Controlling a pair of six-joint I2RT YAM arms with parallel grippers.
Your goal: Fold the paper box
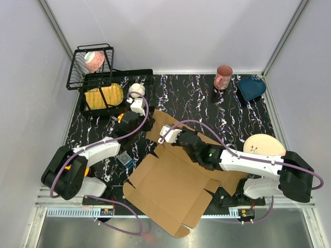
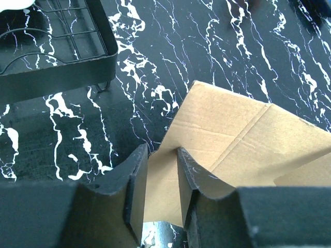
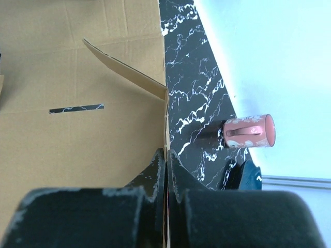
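Where the black marbled counter (image 1: 201,98) runs out in front of your two arms, the paper box (image 1: 170,181) lies opened out as a flat brown sheet. Its near corner overhangs the counter's near edge and its far flaps reach toward the middle. Your right claw (image 3: 166,154) is closed tight on an edge at the sheet's far side, with the thin cardboard running straight into the seam between its fingers. A flap (image 3: 124,67) stands tilted up just beyond it. Your left claw (image 2: 161,151) sits at the far left flap, its fingers (image 2: 135,175) a narrow gap apart with the flap's corner showing between them; whether they press on it cannot be told. A small blue block (image 1: 124,159) rests just beside the sheet's left edge. A black wire basket (image 1: 90,64) occupies the far left corner. A pink cup (image 1: 223,77) and a dark blue dish (image 1: 252,87) stand at the far right, well apart from the sheet. A pale plate (image 1: 264,144) lies beside your right arm.
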